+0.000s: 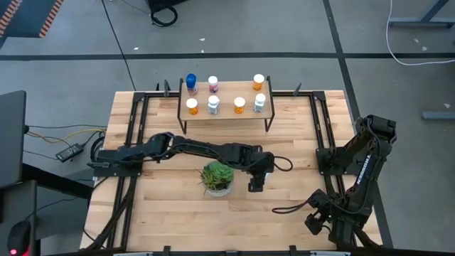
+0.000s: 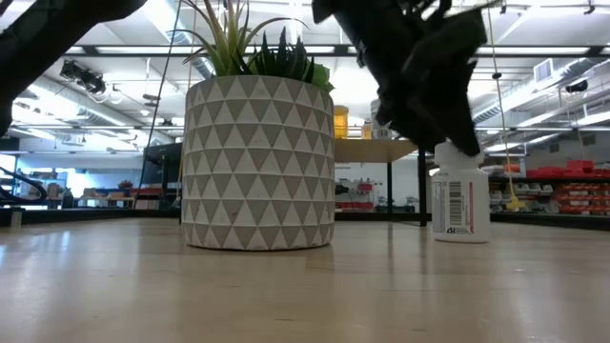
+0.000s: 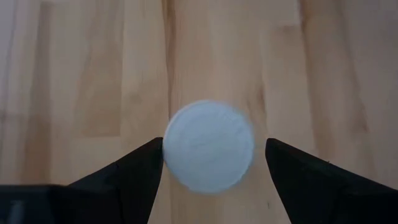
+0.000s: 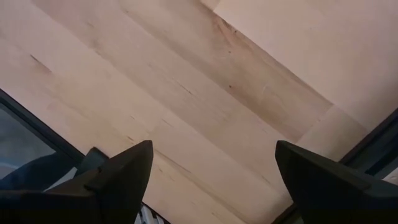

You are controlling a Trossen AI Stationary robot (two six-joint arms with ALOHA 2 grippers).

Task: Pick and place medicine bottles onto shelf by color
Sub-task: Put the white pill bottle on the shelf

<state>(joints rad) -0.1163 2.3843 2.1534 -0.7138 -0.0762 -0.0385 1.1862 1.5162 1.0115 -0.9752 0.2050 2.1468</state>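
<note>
While the left gripper (image 3: pixel 214 163) stands with jaws spread directly over a white-capped bottle (image 3: pixel 209 154) on the table (image 1: pixel 298 206) beside the potted plant (image 1: pixel 217 178), seven bottles occupy the shelf (image 1: pixel 227 96) beyond; right gripper (image 4: pixel 211 171) parked, released.

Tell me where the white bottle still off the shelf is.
The white bottle stands on the table right of the potted plant, under the open left gripper.
</note>
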